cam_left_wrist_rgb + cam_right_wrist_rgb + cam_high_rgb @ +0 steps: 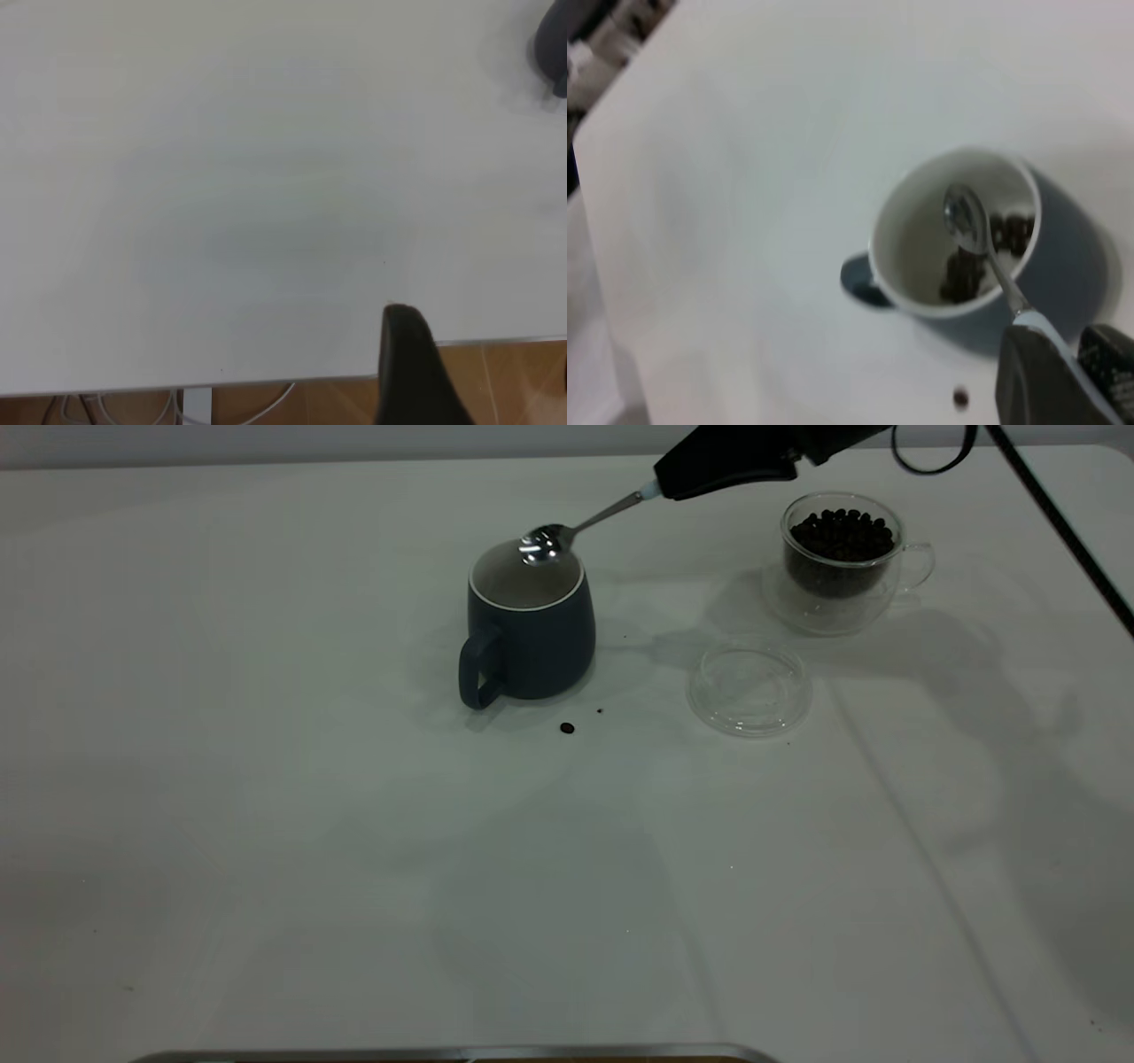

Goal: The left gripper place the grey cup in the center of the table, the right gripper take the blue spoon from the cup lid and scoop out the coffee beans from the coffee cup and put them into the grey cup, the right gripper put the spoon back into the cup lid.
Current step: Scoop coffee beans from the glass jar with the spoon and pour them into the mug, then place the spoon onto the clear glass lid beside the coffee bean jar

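I have the right gripper (660,485) with its fingers clamped on the spoon (576,530), bowl over the mug (530,633) mid-worktop (266,824). Beans (983,252) lie inside. Lid (749,689) sits near the glass cup (842,558). Left fingers (412,367): open and empty.

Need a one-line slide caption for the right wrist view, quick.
Right tool holds the shiny light-blue-handled metal teaspoon, bowl empty, over the dark blue-grey ceramic mug holding dark coffee beans.

Robot test bench, indoor lab setting.
Plain white table (266,824) reaching a bare pale wall (266,438) at its far edge; wood-look floor (505,372) and loose cables (266,398) beneath.
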`<action>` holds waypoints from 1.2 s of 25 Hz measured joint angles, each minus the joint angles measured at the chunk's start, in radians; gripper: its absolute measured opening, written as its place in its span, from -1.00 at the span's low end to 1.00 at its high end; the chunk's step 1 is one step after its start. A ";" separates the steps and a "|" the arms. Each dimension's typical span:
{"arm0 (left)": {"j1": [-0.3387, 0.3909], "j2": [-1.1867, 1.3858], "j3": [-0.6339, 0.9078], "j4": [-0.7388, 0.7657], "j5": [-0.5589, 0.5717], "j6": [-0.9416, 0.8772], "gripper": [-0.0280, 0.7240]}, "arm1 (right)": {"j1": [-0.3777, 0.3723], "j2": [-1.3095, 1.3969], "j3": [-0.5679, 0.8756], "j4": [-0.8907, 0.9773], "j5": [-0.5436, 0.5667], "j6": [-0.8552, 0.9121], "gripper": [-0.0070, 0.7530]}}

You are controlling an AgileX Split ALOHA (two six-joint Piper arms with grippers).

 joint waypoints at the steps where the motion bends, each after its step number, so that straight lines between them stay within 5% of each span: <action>1: 0.000 0.000 0.000 0.000 0.000 0.000 0.34 | -0.001 -0.017 0.001 -0.035 0.008 0.025 -0.72; 5: 0.000 0.000 0.000 0.000 0.000 -0.001 0.34 | -0.036 -0.110 0.003 -0.167 0.087 0.099 -0.72; 9: 0.000 0.000 0.000 0.000 0.000 -0.001 0.34 | -0.151 -0.154 0.017 -0.190 0.161 0.140 -0.72; 15: 0.000 0.000 0.000 0.000 0.000 -0.001 0.34 | -0.276 -0.145 0.150 -0.191 0.133 0.156 -0.72; 30: 0.000 0.000 0.000 0.000 0.000 -0.001 0.34 | -0.326 0.042 0.241 -0.054 0.042 0.162 -0.72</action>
